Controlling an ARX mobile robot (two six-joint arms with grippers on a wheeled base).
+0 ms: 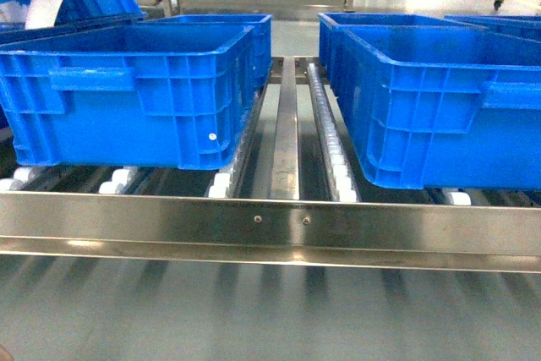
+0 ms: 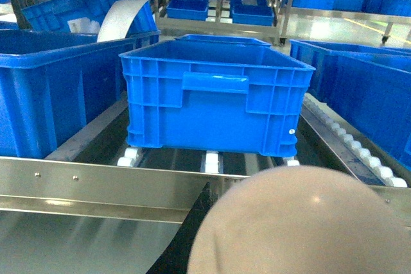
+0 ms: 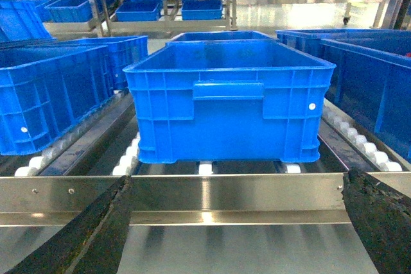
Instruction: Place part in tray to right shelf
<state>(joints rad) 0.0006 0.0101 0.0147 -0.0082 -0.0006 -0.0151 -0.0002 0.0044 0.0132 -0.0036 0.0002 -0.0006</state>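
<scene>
1. The part is visible in the left wrist view, very near the camera.
2. The part [image 2: 302, 222] shows in the left wrist view, as a big cream-white rounded surface very near the camera, low and to the right. It hides the left tool, so I cannot tell how far the left tool is open or if it has hold of the part.
3. The right tool [image 3: 234, 235] stands wide open: its two dark fingers [image 3: 96, 235] are at the far left and far right bottom corners of the right wrist view, with nothing between them.
4. Just ahead of the right tool is the shiny front rail [image 3: 231, 192] of the right shelf [image 1: 270, 226].
5. Behind the rail, straight in front of the right tool, a blue crate [image 3: 225, 101] rests on white rollers [image 3: 205, 169].
6. In the head view two crates sit on the shelf, a left crate [image 1: 127, 95] and a right crate [image 1: 439, 107], with a roller track [image 1: 330, 141] between them.
</scene>
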